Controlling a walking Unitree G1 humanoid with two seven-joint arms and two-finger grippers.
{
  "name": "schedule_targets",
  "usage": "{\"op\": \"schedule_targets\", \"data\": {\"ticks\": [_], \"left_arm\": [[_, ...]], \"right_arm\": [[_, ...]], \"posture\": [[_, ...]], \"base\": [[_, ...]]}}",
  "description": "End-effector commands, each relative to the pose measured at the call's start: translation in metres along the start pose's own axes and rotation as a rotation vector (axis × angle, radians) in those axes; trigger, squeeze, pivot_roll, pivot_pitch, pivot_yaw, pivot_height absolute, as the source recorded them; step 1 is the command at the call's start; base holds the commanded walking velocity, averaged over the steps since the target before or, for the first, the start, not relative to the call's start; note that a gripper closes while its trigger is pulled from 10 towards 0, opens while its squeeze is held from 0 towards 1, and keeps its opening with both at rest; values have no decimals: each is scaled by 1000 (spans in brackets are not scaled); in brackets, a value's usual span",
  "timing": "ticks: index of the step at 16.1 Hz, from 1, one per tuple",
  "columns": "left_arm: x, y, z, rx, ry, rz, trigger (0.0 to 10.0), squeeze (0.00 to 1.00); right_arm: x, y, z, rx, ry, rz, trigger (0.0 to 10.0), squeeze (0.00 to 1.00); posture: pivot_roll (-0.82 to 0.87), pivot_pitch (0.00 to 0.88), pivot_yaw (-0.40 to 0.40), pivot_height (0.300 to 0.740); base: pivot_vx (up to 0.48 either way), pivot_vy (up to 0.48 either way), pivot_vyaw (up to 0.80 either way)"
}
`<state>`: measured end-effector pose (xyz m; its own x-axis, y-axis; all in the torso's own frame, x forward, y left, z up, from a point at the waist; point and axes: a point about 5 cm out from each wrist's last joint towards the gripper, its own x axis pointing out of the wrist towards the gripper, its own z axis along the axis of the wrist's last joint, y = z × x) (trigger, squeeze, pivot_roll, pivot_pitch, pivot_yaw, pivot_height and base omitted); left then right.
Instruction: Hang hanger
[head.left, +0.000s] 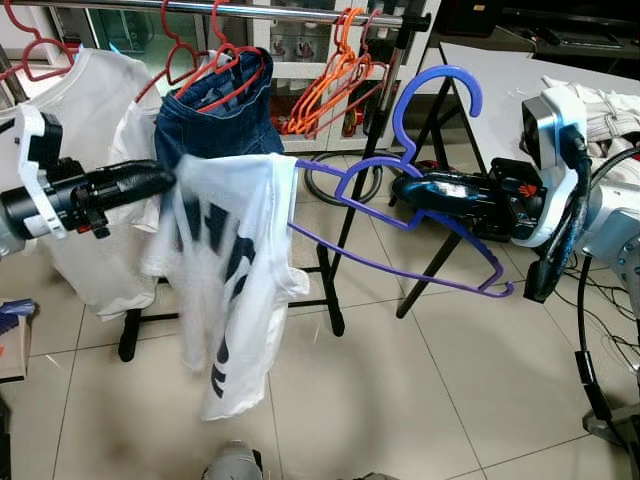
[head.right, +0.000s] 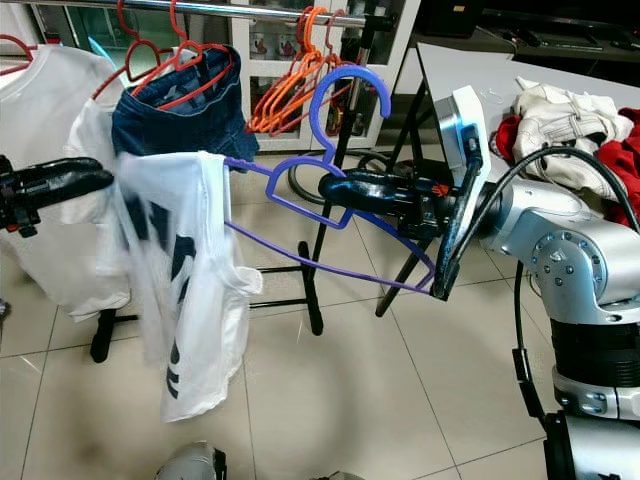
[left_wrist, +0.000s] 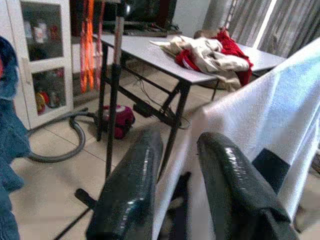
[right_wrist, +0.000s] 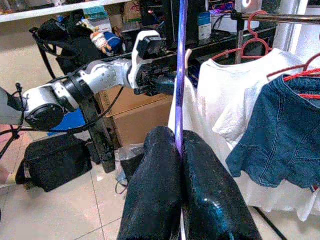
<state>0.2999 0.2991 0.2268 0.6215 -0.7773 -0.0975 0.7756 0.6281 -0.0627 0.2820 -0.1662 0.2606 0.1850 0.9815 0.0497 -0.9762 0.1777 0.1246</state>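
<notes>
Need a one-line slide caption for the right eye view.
Right gripper holds a purple hanger with a white T-shirt on one end; left gripper at the shirt, before the clothes rail.

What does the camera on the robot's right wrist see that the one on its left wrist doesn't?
Right wrist view: the right gripper shut on the purple hanger, the left arm beyond, cardboard boxes and a black bag.

Left wrist view: the left gripper with white t-shirt cloth between its fingers, a grey table piled with clothes, and a vacuum hose.

Both: the t-shirt, blue denim and the tiled floor.
</notes>
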Motion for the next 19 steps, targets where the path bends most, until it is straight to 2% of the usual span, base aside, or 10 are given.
{"op": "schedule_targets", "data": {"ticks": [1,5,7,8,9,11,14,16,17,19], "left_arm": [[1,-4,4,19,12,-36,10000,1000],[-1,-9,-2,9,64,-78,10000,1000],[-3,-4,13,63,-19,-41,10000,1000],[-2,-2,44,125,-150,-14,10000,373],[0,-4,67,151,-223,-20,10000,0],[20,-21,105,231,-217,-129,10000,0],[68,-42,101,351,-44,-222,10000,0],[96,-48,97,290,0,-221,10000,0],[107,-59,95,251,42,-282,10000,1000],[118,-70,93,290,101,-337,10000,1000]], "right_arm": [[-4,0,7,-39,-14,-4,0,0],[-4,0,7,-40,-13,-5,0,0],[-5,1,7,-43,-10,-3,0,0],[-5,0,8,-46,-5,-1,0,0],[-5,0,9,-49,1,2,0,0],[-4,-2,8,-76,37,7,0,0],[4,-7,5,-173,119,-24,0,0],[13,-7,7,-204,105,-17,0,0],[16,-6,8,-214,99,-10,0,0],[20,-5,8,-227,105,7,0,0]], "posture": [[12,25,-69,740],[11,19,-67,740],[9,18,-67,740],[11,18,-75,740],[16,19,-81,740],[28,22,-92,740],[31,22,-93,740],[30,23,-92,740],[30,23,-91,740],[29,22,-89,740]], "base": [[0,0,0],[0,0,0],[0,0,0],[0,0,0],[0,0,0],[0,0,0],[0,0,0],[0,0,0],[0,0,0],[0,0,0]]}}
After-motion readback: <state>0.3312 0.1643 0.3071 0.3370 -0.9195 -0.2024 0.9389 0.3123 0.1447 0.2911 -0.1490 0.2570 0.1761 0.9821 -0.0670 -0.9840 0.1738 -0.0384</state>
